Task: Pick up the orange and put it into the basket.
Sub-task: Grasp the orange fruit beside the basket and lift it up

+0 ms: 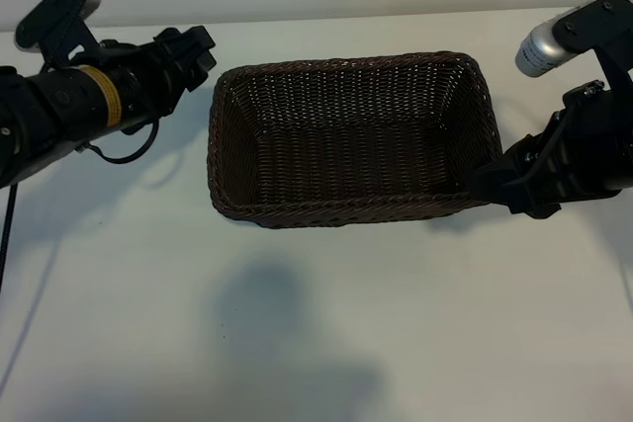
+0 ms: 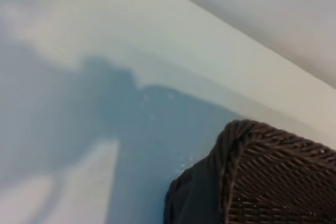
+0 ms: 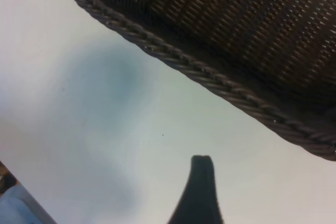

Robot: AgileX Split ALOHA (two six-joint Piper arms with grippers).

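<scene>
The orange does not show in any view. The basket (image 1: 346, 214), dark-brown wicker, stands in the middle of the white table, and I see nothing inside it. My left gripper (image 1: 198, 54) hovers just off the basket's far left corner (image 2: 278, 182), holding nothing. My right gripper (image 1: 490, 185) sits at the basket's near right corner, also with nothing in it. In the right wrist view one dark fingertip (image 3: 201, 182) hangs over bare table beside the braided rim (image 3: 210, 77).
White table (image 1: 316, 343) spreads wide in front of the basket, crossed by soft shadows. A black cable (image 1: 119, 155) loops under the left arm. A bit of blue cloth (image 3: 16, 208) shows past the table's edge in the right wrist view.
</scene>
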